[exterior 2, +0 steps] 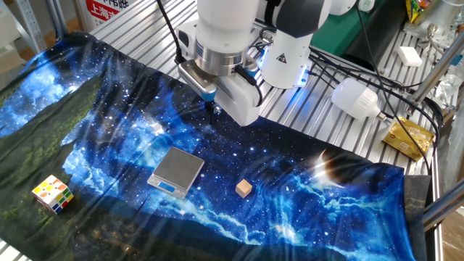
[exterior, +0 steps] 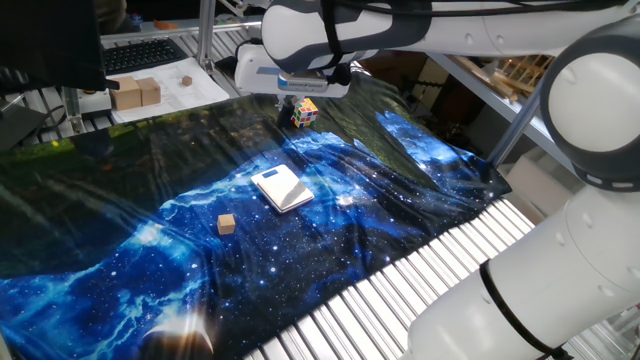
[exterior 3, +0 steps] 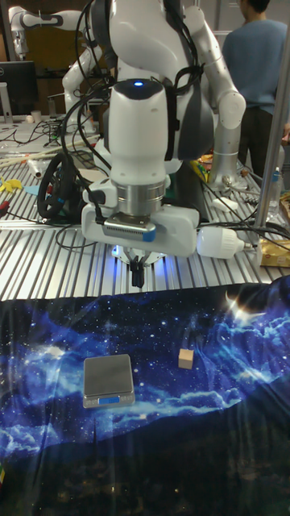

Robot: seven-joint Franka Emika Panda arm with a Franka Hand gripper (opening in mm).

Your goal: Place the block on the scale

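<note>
The block is a tiny tan wooden cube lying on the blue galaxy-print cloth. It shows as the block in the other fixed view and the block in the tall view. The scale is a small flat square plate on the cloth a short way from the cube, also seen as the scale and the scale. My gripper hangs above the cloth's edge beyond both, fingertips together and holding nothing. In the tall view the gripper points straight down.
A multicoloured puzzle cube sits on the dark part of the cloth, seen also as the puzzle cube. Larger pale wooden blocks and a keyboard lie off the cloth. A white bulb-shaped object and a yellow packet rest on the metal slats.
</note>
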